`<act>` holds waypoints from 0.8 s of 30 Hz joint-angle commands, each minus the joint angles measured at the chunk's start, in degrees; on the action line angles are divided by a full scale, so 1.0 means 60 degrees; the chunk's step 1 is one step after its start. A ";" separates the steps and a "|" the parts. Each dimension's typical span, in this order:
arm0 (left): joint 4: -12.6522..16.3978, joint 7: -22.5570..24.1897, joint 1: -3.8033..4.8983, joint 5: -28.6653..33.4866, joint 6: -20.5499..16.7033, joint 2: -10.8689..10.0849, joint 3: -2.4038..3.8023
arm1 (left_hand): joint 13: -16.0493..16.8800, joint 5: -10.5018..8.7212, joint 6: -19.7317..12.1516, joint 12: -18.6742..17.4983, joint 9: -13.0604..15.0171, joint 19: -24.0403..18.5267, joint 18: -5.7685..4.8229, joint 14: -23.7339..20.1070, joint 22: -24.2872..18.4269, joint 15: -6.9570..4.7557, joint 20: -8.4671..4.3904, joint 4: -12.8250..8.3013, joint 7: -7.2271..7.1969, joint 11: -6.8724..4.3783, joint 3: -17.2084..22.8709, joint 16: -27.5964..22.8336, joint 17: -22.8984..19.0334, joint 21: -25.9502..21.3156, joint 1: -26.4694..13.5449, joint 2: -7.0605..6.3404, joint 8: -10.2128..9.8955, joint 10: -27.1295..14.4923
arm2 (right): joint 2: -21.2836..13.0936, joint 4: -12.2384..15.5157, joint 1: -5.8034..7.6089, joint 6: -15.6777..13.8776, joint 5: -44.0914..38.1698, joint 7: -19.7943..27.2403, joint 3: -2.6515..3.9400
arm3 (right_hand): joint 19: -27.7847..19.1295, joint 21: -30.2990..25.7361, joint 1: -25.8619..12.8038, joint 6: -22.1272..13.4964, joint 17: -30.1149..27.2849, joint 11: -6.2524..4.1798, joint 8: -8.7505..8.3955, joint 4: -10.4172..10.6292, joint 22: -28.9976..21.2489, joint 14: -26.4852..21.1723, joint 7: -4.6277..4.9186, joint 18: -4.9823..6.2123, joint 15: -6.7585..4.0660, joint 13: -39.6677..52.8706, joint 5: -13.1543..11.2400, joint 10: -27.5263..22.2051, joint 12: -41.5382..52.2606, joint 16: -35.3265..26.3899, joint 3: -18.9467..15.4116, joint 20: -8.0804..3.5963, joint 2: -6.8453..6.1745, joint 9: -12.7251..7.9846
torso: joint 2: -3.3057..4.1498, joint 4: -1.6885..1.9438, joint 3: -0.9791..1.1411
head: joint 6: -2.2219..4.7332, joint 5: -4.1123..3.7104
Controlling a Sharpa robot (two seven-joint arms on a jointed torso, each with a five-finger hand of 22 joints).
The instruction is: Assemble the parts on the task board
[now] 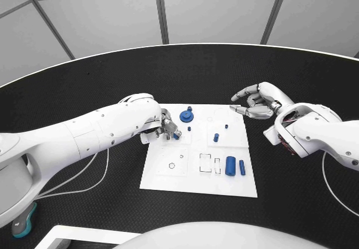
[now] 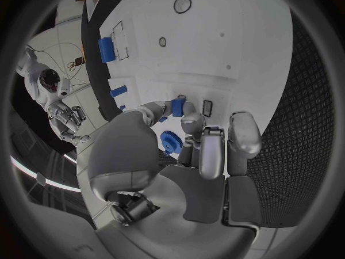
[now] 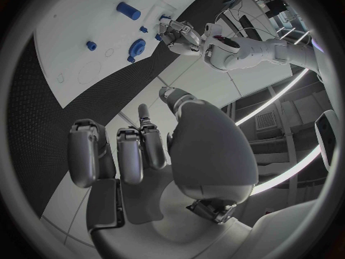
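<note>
The white task board [image 1: 174, 176] lies mid-table. My left hand [image 1: 166, 128] hovers over the board's far-left part and pinches a small blue part [image 1: 176, 136] between thumb and finger; the left wrist view shows the same part [image 2: 177, 106] at the fingertips, just above the board. A blue gear [image 1: 187, 114] sits on the board right behind that hand. A blue peg [image 1: 216, 137] stands mid-board. A blue cylinder [image 1: 230, 166] and a slim blue piece [image 1: 242, 166] lie near the right edge. My right hand [image 1: 254, 101] hangs off the board's far right corner, fingers loosely bent, holding nothing.
A tiny blue stud [image 1: 189, 128] stands beside the held part. Round holes [image 1: 171, 166] and rectangular slots [image 1: 205, 162] mark the board's near half. Black table [image 1: 90, 88] surrounds the board. Cables [image 1: 97, 166] trail under the left arm.
</note>
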 commanded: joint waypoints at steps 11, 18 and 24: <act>0.0027 0.0023 0.0002 0.0001 -0.0011 -0.0029 0.0001 | -0.0026 0.0052 -0.0020 0.0023 -0.0035 0.0002 -0.0060 0.0702 -0.0014 -0.0078 -0.0072 0.0040 -0.0036 -0.0038 -0.0134 -0.0025 0.1372 -0.0069 0.0322 0.0134 -0.0479 0.0009 | -0.0003 0.0001 0.0000 0.0019 0.0000 -0.0014 0.0000 | 0.0514 -0.0037 -0.0011 0.0045 0.2266 -0.0046 0.0044 0.0064 0.1425 0.0946 0.0032 0.0061 -0.0071 0.1424 0.0022 0.0027 -0.0017 -0.0056 0.0011 -0.0072 0.0012 -0.0010 | 0.0003 0.0005 -0.0010 | -0.0017 -0.0007; 0.0029 0.0022 0.0005 0.0009 -0.0001 -0.0039 0.0001 | -0.0023 0.0028 0.0024 0.0043 -0.0064 0.0012 -0.0062 0.0703 -0.0008 -0.0063 -0.0061 0.0258 -0.0019 -0.0022 -0.0407 -0.0025 0.1373 -0.0073 0.0201 0.0007 -0.0505 0.0016 | -0.0001 -0.0002 0.0000 0.0014 0.0000 -0.0015 0.0000 | 0.0514 -0.0039 -0.0040 0.0045 0.2268 -0.0047 0.0044 0.0089 0.1424 0.0947 0.0030 0.0061 -0.0070 0.1430 0.0026 0.0033 -0.0011 -0.0055 0.0000 -0.0071 0.0013 -0.0013 | -0.0002 0.0007 -0.0012 | -0.0026 0.0001; 0.0034 0.0025 0.0009 0.0016 0.0053 -0.0050 0.0001 | -0.0032 0.0026 0.0033 0.0042 -0.0072 0.0014 -0.0062 0.0703 -0.0006 -0.0060 -0.0059 0.0315 -0.0020 -0.0021 -0.0473 -0.0026 0.1373 -0.0074 0.0185 -0.0005 -0.0514 0.0013 | 0.0000 0.0000 0.0000 0.0016 0.0000 -0.0016 0.0000 | 0.0514 -0.0039 -0.0040 0.0045 0.2268 -0.0047 0.0044 0.0089 0.1424 0.0947 0.0030 0.0061 -0.0070 0.1430 0.0026 0.0033 -0.0011 -0.0055 0.0000 -0.0071 0.0013 -0.0013 | 0.0001 0.0003 -0.0004 | -0.0028 0.0014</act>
